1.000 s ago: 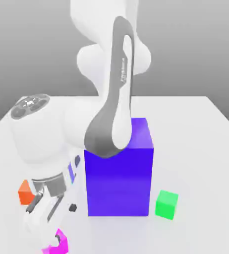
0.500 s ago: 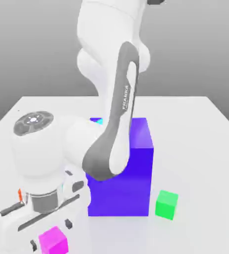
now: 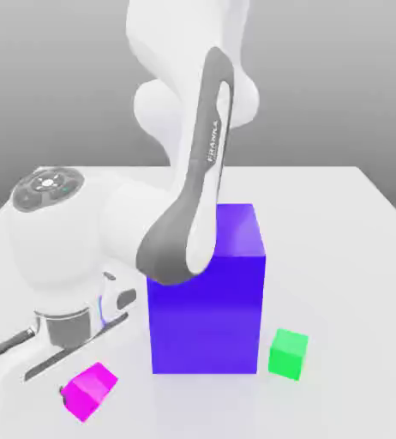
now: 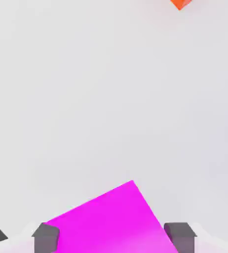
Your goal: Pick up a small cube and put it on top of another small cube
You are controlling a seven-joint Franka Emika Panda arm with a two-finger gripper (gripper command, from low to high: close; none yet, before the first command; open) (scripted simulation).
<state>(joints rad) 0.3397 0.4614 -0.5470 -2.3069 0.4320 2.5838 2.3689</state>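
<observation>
My table (image 3: pixel 356 214) is plain, glossy white and evenly lit, with its far edge running straight across the exterior view. Behind it I see a bare grey backdrop (image 3: pixel 339 77), paler toward the top and darker just above that far edge.

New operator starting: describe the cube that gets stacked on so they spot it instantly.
Find the big blue block mid-table. On the exterior view's right of it, near its front corner, sits a small bright green cube, alone on the white table. It is the only green thing.
</observation>
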